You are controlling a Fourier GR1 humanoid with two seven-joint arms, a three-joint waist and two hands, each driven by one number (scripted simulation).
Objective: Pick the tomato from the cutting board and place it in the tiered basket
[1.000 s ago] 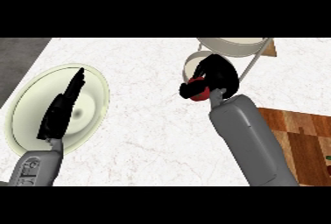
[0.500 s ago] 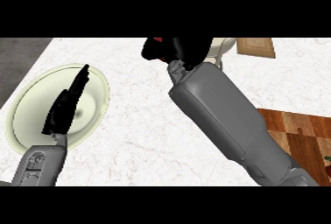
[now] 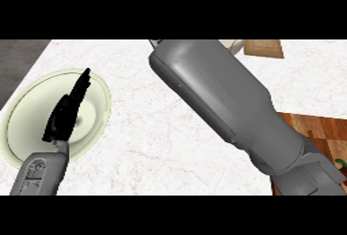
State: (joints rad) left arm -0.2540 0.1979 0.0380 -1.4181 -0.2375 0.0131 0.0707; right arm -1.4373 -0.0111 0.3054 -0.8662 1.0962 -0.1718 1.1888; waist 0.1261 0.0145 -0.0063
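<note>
Grey right forearm [image 3: 230, 110] stretches toward the top edge, probably to reach the basket; its hand is out of view. Left hand [image 3: 66, 114], fingers straight, rests over a pale green round plate [image 3: 27, 133].

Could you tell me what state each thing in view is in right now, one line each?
Left hand: open, fingers straight, resting over the plate.
Plate: flat on the counter, nothing seen on it.
Right forearm: stretched toward the far edge; its hand is out of view.
Cutting board: on the counter at right, partly covered by the forearm.
Tomato: not visible.
</note>
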